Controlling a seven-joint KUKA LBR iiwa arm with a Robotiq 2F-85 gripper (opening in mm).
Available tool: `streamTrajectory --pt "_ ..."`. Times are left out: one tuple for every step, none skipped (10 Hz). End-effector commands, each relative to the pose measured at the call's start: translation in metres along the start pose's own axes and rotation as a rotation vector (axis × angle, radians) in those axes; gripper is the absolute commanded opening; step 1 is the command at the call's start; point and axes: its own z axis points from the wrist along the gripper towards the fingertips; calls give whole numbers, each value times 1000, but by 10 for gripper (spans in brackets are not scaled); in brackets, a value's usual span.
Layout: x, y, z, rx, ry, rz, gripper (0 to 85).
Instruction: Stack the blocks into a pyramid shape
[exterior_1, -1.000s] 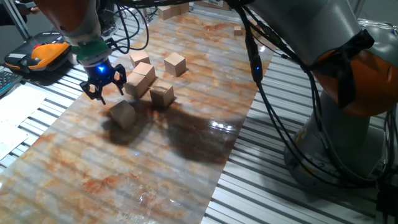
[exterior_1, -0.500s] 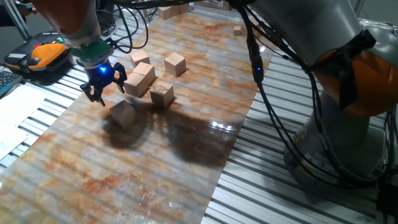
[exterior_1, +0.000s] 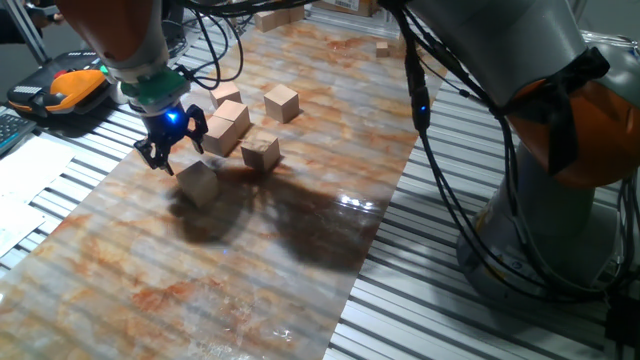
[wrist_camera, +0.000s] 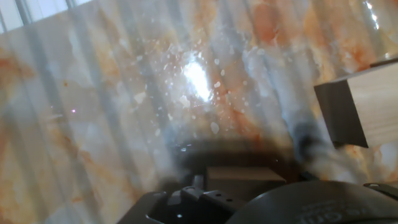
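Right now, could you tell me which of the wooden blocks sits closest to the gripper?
The lone block lying just below the open gripper, nearest the camera. The other blocks cluster further back and to its right.

Light-tan wooden cubes, plain, nearly all one size, lay loose on the marbled sheet; none formed a pyramid. Nearest block (exterior_1: 197, 183) sat alone, turned corner-on. At its 1 o'clock, a second block (exterior_1: 261, 152) sat flat. A side-by-side pair (exterior_1: 226, 130) stood just beside that one at 10 o'clock. Farther block (exterior_1: 226, 95) at 12; outlying block (exterior_1: 282, 102) at 2 o'clock, apart. A sixth could not be told.
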Motion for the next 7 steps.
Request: streamTrajectory --pt "2 0 0 3 -1 -3 680" --pt "3 0 1 5 -2 -9 680" --pt "4 0 2 5 -2 -15 680" --pt "6 0 2 13 -1 -32 510" --pt "7 0 3 26 -2 -54 510" --pt "7 0 3 32 1 -65 510" --pt "8 0 3 36 1 -75 510"
